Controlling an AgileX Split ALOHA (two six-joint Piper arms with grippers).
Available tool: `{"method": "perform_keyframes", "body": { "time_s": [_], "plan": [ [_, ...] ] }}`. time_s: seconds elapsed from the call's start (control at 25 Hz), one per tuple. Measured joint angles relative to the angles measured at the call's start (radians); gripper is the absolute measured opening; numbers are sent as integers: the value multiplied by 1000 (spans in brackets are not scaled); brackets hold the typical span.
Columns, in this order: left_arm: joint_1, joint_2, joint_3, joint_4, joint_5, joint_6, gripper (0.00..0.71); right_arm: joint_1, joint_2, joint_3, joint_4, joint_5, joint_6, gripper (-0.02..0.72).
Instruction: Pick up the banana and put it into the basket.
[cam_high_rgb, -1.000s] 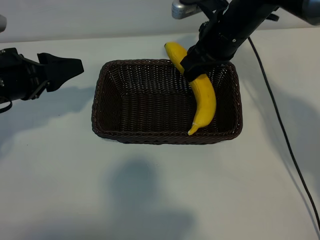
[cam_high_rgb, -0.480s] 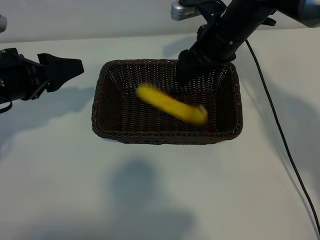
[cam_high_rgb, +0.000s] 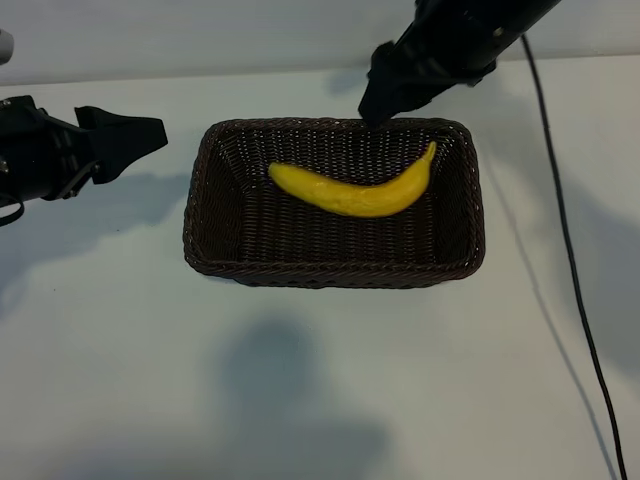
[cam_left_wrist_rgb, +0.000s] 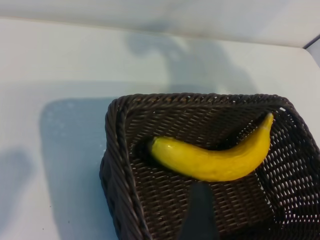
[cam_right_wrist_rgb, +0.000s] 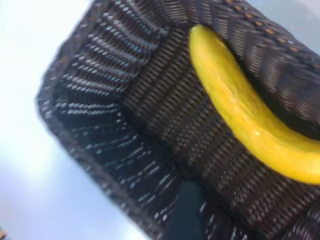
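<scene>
The yellow banana lies flat on the floor of the dark brown wicker basket, its stem tip near the far right wall. Nothing touches it. My right gripper hangs open and empty above the basket's far rim, clear of the fruit. The right wrist view looks down on the banana and the basket's wall. My left gripper is parked open to the left of the basket, holding nothing. Its wrist view shows the banana inside the basket.
A black cable runs down the white table along the right side, past the basket. The basket stands in the middle of the table, with bare white surface in front of it and on both sides.
The right gripper let go of the banana, which dropped and turned to lie crosswise in the basket. The right arm then rose and drew back. The left arm stayed still.
</scene>
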Motion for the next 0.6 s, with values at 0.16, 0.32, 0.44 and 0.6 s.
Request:
{"method": "perform_keyframes", "body": {
  "time_s": [0.16, 0.32, 0.44, 0.6],
  "plan": [
    [0, 0, 0, 0, 0, 0, 610, 0, -41, 0, -37, 45, 25, 659],
    [0, 0, 0, 0, 0, 1, 610, 0, -49, 0, -91, 97, 47, 657],
    [0, 0, 0, 0, 0, 4, 610, 0, -62, 0, -105, 106, 57, 655],
    [0, 0, 0, 0, 0, 4, 610, 0, -80, 0, -120, 113, 66, 651]
  ]
}}
